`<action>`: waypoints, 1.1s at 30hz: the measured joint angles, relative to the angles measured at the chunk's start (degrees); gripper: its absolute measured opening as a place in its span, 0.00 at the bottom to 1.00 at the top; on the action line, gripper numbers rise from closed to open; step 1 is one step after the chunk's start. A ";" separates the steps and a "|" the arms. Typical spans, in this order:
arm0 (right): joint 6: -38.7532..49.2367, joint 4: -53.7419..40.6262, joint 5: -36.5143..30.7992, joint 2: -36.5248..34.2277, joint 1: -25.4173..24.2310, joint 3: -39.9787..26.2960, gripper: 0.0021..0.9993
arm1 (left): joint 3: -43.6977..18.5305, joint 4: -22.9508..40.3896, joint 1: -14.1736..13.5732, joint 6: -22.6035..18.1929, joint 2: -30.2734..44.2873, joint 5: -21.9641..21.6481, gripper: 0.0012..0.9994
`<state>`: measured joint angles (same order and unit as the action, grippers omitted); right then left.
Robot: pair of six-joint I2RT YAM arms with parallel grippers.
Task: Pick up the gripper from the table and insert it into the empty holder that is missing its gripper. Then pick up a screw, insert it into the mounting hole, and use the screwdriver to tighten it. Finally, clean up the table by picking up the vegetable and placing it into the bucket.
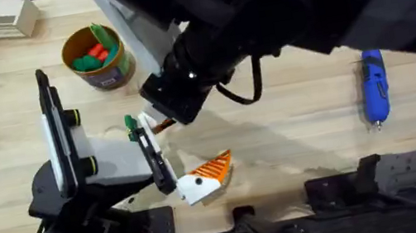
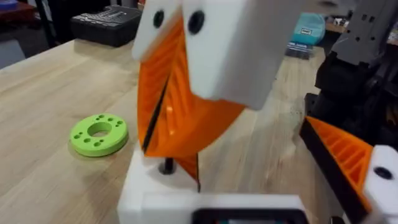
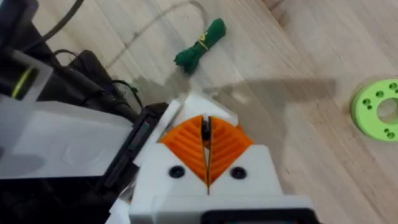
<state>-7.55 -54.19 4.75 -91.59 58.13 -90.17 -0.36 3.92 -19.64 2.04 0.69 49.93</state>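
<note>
The screw stands roughly upright, long axis vertical, tip down on the white holder of the spread left gripper. The right gripper pinches it between pressed-together orange pads. Tightening seems undone: the screwdriver lies apart, bit toward the bases. 1 vegetable lies on the table.

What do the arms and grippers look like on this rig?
Both arms are black with white plastic housings. The left arm has yellow-green rings at its joints. The right arm trails a black cable. Fingers are orange, ribbed, on white bases with dark screw holes.
</note>
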 joint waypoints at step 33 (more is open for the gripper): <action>1.18 -1.48 0.65 -1.21 -2.99 -0.31 0.90 | 0.00 -0.09 0.07 -0.01 0.04 0.02 0.99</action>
<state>-6.37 -55.67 5.40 -92.80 55.14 -90.48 -0.36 3.84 -19.57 2.03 0.73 49.95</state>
